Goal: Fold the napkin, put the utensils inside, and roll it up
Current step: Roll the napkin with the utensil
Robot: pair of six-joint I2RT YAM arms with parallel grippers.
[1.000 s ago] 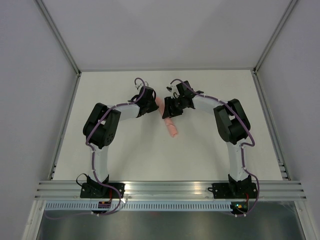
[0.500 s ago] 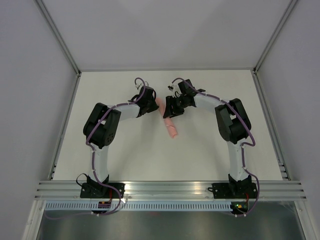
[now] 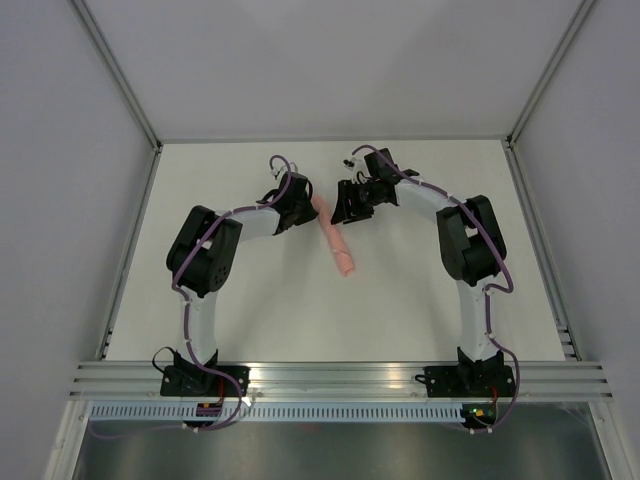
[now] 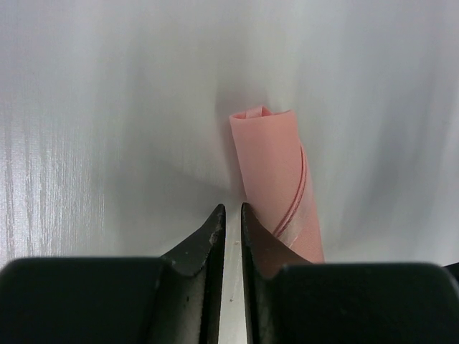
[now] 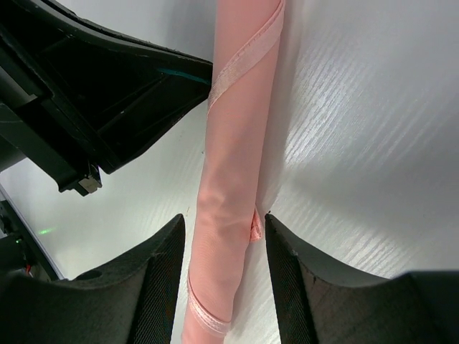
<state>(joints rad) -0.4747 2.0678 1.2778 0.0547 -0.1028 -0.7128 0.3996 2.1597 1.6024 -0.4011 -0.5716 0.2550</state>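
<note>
Rolled pink napkin [image 3: 336, 243] at centre of white table [image 3: 250, 290], left gripper [image 4: 231, 222] jaws nearly closed, empty, beside its end, right gripper [image 5: 225, 221] jaws open, raised beside roll

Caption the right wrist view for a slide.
Rolled pink napkin on the white table, framed by the open right claw.

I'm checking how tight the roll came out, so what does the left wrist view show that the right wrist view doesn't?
Only the left wrist: the open end of the rolled napkin, its layers curling inward, and the left pincer nearly closed on nothing, just beside the roll. Only the right wrist: the roll's long side with the hem spiralling round it, and the right pincer open, raised beside it. Both: the pink roll lying on the white table.
</note>
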